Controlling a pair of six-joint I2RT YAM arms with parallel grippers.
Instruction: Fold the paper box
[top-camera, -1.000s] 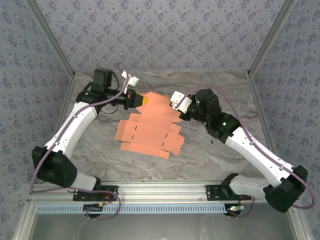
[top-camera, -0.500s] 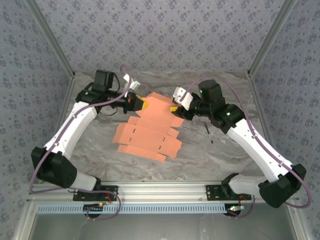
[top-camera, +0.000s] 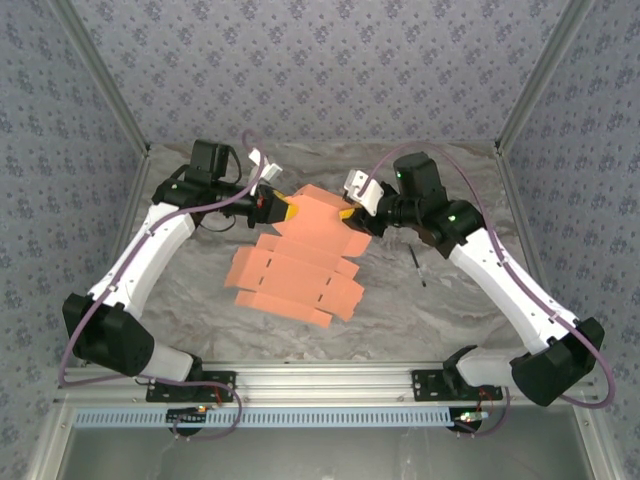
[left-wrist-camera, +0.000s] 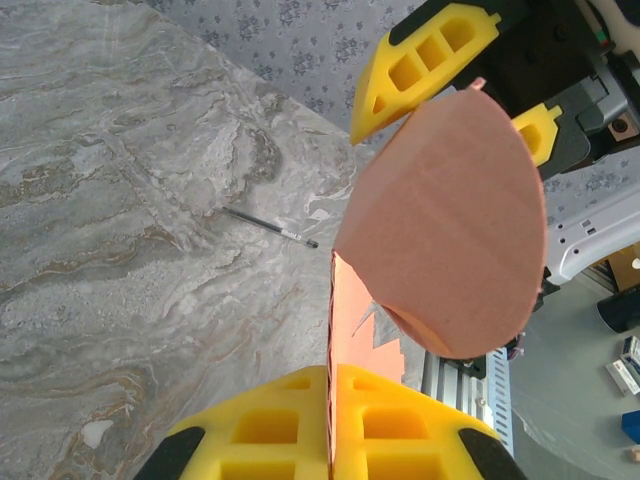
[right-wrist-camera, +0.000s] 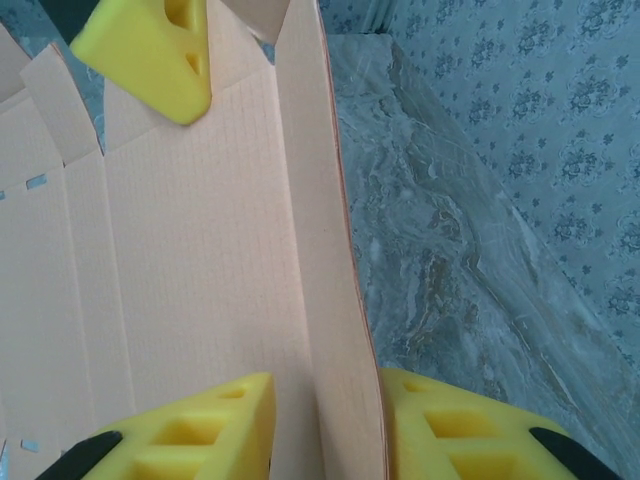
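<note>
The paper box (top-camera: 300, 265) is a flat salmon-orange die-cut sheet with notched tabs, its near part on the table and its far end lifted between both grippers. My left gripper (top-camera: 288, 208) is shut on the sheet's far left edge; in the left wrist view its yellow pads (left-wrist-camera: 270, 420) pinch the thin card (left-wrist-camera: 450, 230) edge-on. My right gripper (top-camera: 347, 214) straddles an upturned flap at the far right. In the right wrist view that flap (right-wrist-camera: 330, 280) lies against the right pad (right-wrist-camera: 450, 430), with a gap to the left pad, so the right gripper (right-wrist-camera: 325, 385) is open.
A thin dark pen (top-camera: 416, 266) lies on the marbled table (top-camera: 450, 300) right of the sheet, and is seen too in the left wrist view as the pen (left-wrist-camera: 270, 228). Patterned walls close the back and sides. A metal rail (top-camera: 320, 380) runs along the near edge.
My right gripper has stayed at the sheet's far right flap, and its jaws have opened. The sheet shifted slightly left. The left gripper kept its grip.
</note>
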